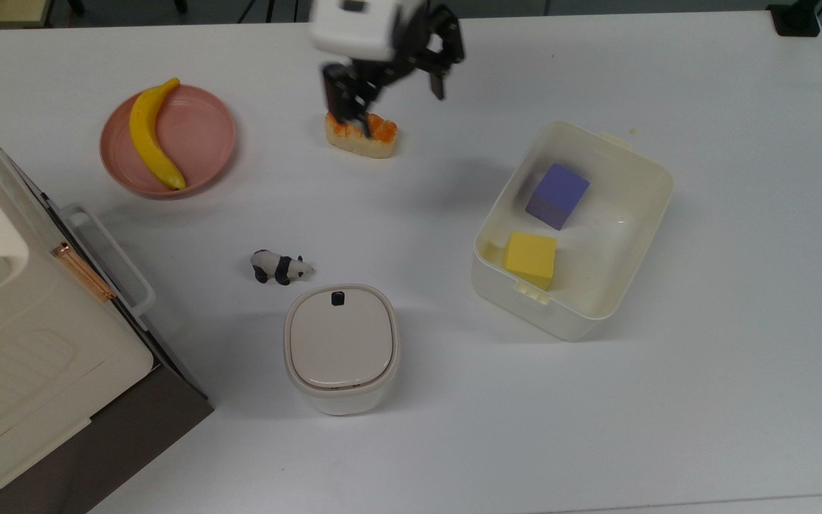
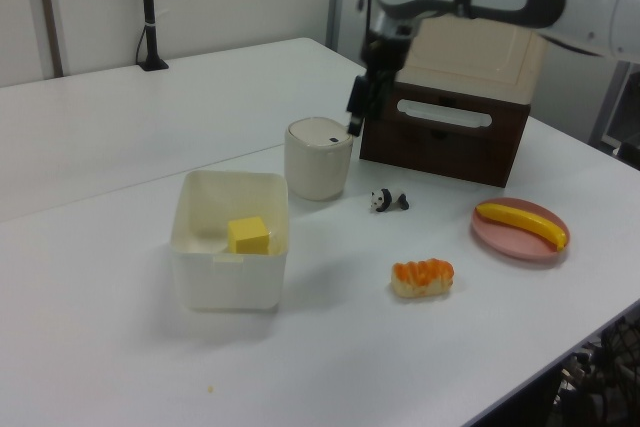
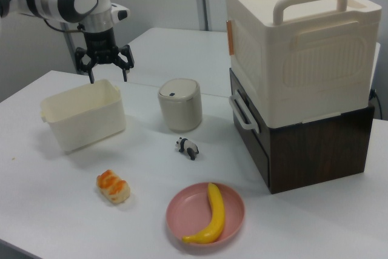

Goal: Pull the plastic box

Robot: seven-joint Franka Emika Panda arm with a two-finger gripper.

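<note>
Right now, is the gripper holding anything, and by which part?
Nothing is held. The gripper is open and empty, in the air, not touching the plastic box.

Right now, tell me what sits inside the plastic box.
The plastic box holds a purple cube and a yellow cube on its floor. Nothing covers them; the floor beneath each cube is hidden.
</note>
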